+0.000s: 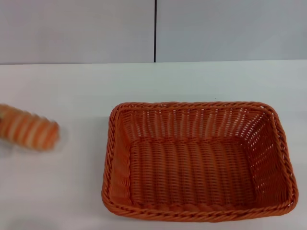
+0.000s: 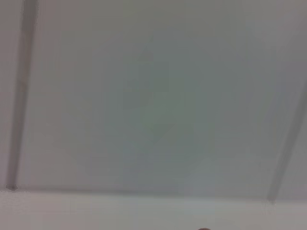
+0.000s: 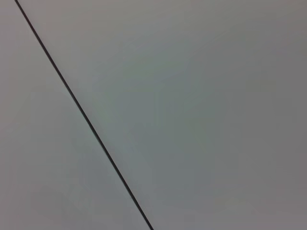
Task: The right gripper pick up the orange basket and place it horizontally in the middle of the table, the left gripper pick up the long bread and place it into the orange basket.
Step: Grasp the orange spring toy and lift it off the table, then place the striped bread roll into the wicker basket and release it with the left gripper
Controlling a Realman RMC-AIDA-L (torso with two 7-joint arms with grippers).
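Already you have the orange basket (image 1: 196, 160) lying lengthwise mid-table (image 1: 72, 86), empty, while the long bread (image 1: 29, 129) is held up by the left gripper well apart at the left edge, and the right gripper is not visible.

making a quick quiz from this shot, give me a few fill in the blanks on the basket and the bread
1. The orange basket holds ____.
2. The long bread is held above the white table, to the basket's ____ in the head view.
3. The bread and the basket are ____ touching.
4. The gripper that does not show in the head view is the ____ one.

Missing words: nothing; left; not; right
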